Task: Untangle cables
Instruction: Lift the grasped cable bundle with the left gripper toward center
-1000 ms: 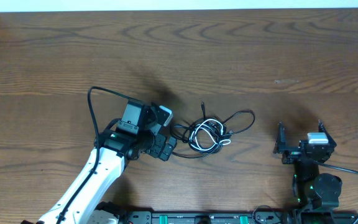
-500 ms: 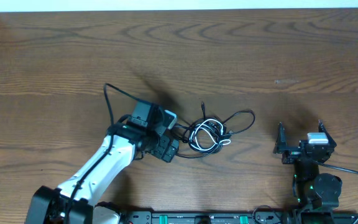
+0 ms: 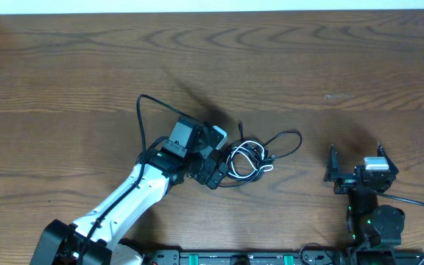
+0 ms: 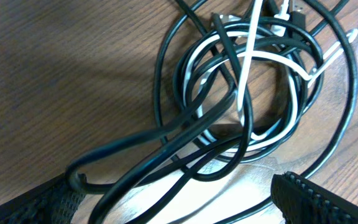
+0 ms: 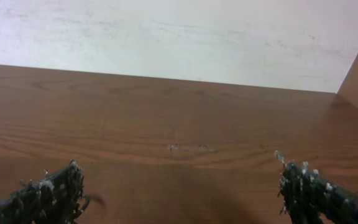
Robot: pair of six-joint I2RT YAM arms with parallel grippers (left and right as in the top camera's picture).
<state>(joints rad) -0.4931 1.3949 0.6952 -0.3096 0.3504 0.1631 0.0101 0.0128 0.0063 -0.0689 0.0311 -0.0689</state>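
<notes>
Cables: several thin black cords and one white cord, lying flat on the desk near its middle, tangling together in one tight coil. One black strand is looping out to the right; small plug ends are poking out of the coil.
</notes>
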